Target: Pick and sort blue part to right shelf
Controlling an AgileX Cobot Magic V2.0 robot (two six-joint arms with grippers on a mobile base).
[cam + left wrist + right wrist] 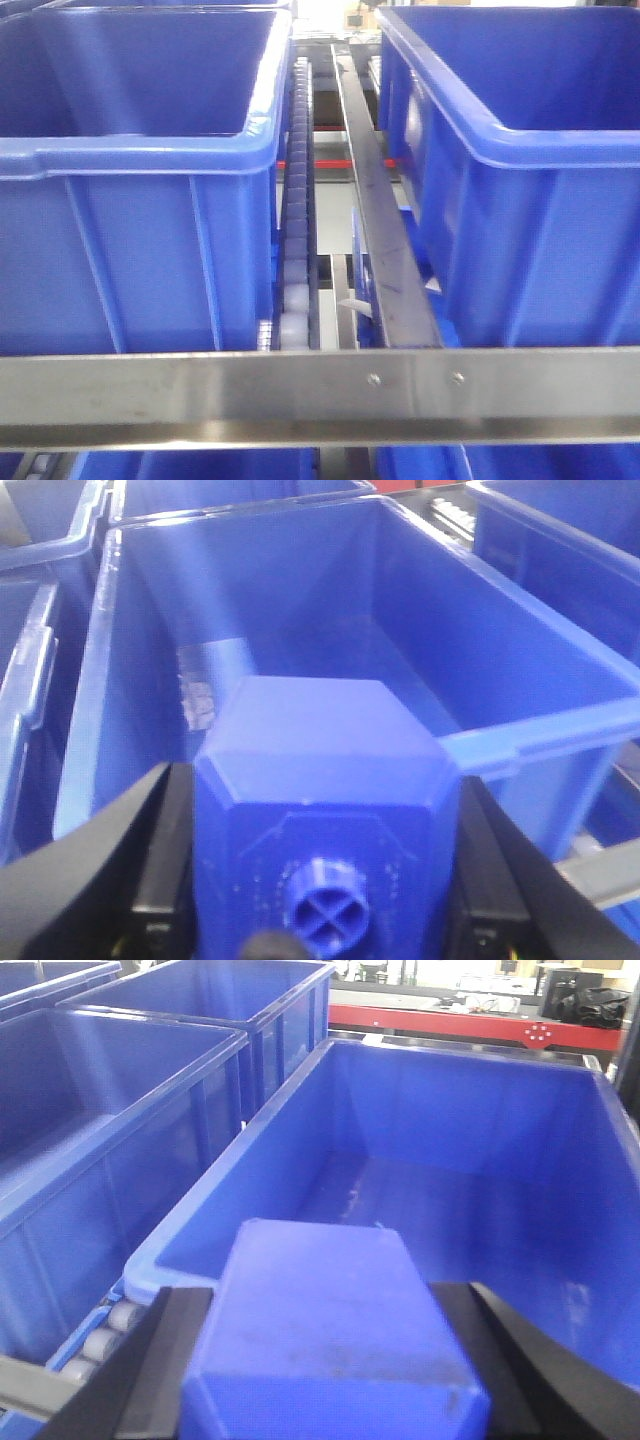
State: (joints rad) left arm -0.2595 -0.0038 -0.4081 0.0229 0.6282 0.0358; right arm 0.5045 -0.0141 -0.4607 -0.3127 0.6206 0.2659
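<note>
Fingers (160,870) of the left gripper (320,820), black, pinch a blue part (325,730) from both sides. It hangs over a deep blue bin (480,650) whose floor carries a pale taped patch (200,695).

At the right wrist, the right gripper (325,1305) clamps a second blue part (330,1360) between its pads, above the near rim of another bin (450,1100).

The front view shows the right shelf (385,250): a steel front rail (200,395) with two screws (373,380), and a white roller track (297,200) between a left-hand bin (130,230) and a right-hand bin (540,220).
</note>
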